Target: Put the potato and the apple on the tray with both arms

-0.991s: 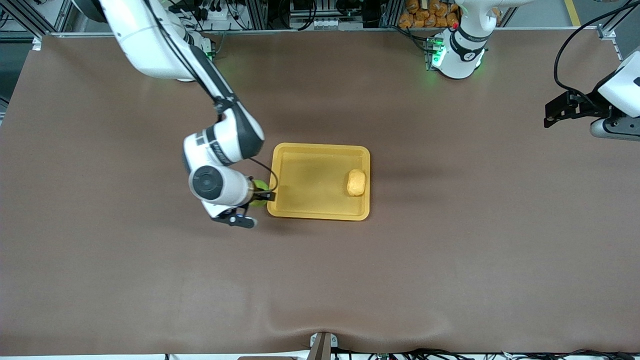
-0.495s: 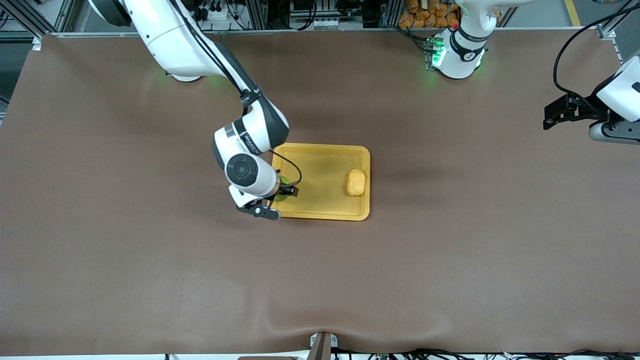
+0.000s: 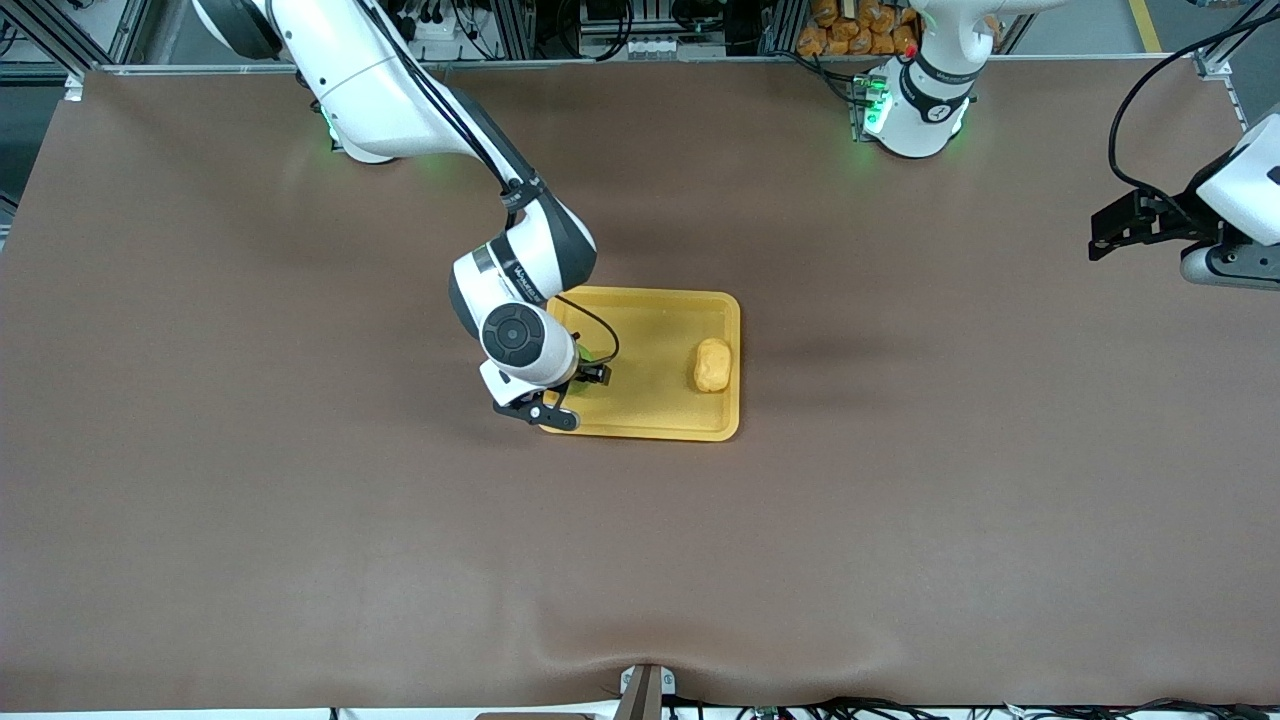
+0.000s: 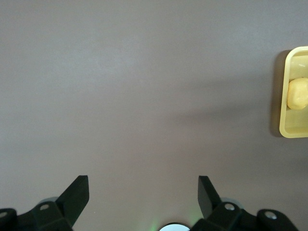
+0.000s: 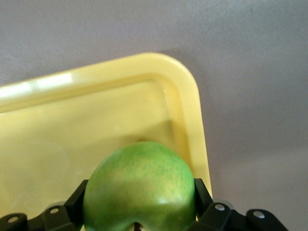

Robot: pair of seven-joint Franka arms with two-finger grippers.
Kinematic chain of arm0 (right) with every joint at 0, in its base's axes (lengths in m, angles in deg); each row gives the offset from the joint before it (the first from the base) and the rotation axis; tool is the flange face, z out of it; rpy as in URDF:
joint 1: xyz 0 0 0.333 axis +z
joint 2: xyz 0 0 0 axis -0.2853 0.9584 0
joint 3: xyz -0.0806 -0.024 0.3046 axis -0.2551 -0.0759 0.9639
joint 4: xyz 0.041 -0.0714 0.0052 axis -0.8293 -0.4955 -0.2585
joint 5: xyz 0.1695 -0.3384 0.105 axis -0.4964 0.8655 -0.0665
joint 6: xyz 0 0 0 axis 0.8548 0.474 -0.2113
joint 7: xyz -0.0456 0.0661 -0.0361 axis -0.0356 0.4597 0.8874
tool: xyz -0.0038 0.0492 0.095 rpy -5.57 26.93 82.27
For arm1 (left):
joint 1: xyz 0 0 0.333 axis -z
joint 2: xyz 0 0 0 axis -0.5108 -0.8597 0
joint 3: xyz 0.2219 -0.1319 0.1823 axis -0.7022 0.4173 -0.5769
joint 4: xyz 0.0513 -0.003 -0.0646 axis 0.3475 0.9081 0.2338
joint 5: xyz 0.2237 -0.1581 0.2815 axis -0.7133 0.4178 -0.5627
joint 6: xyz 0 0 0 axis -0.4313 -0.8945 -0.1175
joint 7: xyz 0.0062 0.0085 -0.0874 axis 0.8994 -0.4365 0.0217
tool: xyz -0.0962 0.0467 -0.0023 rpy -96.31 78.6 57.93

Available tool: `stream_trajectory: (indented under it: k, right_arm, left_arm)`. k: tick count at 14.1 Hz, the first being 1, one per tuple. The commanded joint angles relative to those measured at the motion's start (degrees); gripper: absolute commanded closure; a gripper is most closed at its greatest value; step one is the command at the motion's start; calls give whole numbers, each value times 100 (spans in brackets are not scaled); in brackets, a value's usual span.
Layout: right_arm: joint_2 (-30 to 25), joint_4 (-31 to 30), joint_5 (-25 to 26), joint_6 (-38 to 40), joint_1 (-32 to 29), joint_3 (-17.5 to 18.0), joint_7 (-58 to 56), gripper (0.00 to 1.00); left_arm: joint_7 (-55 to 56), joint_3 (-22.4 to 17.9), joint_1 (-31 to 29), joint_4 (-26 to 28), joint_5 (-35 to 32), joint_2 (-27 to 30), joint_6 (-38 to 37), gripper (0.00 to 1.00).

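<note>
My right gripper (image 3: 585,368) is shut on the green apple (image 5: 139,187) and holds it just over the yellow-orange tray (image 3: 640,340), at the tray's end toward the right arm. In the front view only a sliver of the apple (image 3: 578,352) shows under the wrist. The right wrist view shows the tray's rounded corner (image 5: 183,82) beneath the apple. The tan potato (image 3: 712,364) lies in the tray at its end toward the left arm. My left gripper (image 3: 1100,238) is open and empty, waiting above the table's left-arm end; its wrist view shows its gripper (image 4: 143,185), the tray's rim (image 4: 285,96) and the potato (image 4: 298,93).
The brown table mat (image 3: 300,520) spreads wide around the tray. Bagged orange goods (image 3: 855,30) sit off the table at the edge by the left arm's base (image 3: 915,110).
My right arm has carried the apple from beside the tray's right-arm end to over the tray's inside. The left arm has stayed almost still.
</note>
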Motion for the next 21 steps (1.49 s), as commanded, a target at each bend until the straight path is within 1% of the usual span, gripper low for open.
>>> stream_trajectory:
  k: [1,3,4,5,6,10,12,16,19,21]
  right_arm:
    - [25,-27,-107,25,100,-52,96,100]
    - [25,-36,-107,34,127,-52,104,100]
    - [25,-45,-107,51,144,-52,113,98]
    - [25,-62,-107,51,136,-52,165,54]
    - [25,-53,-98,60,136,-52,366,1]
    - [-18,34,-80,69,144,-52,377,0]
    - [-80,192,-80,313,83,-61,350,0]
    - [-133,1236,-72,1569,-39,-105,377,0]
    - [-150,1773,-37,2133,-303,-122,351,0]
    - [-194,2185,-36,2519,-610,-113,315,0]
  left_arm:
    - [-68,-5,-4,-150,-33,-62,-69,0]
    - [-59,-5,-4,-150,-33,-70,-69,0]
    - [-59,-5,-4,-150,-33,-62,-69,0]
    - [-59,-5,4,-150,-33,-62,-69,0]
    - [-59,-5,4,-150,-33,-70,-69,0]
    - [-59,-5,4,-150,-42,-62,-69,0]
    - [-59,-5,4,-150,-42,-70,-69,0]
    - [-59,-5,4,-150,-33,-70,-69,0]
    - [-59,-5,4,-150,-33,-70,-69,0]
    - [-68,4,4,-167,-24,-36,-86,0]
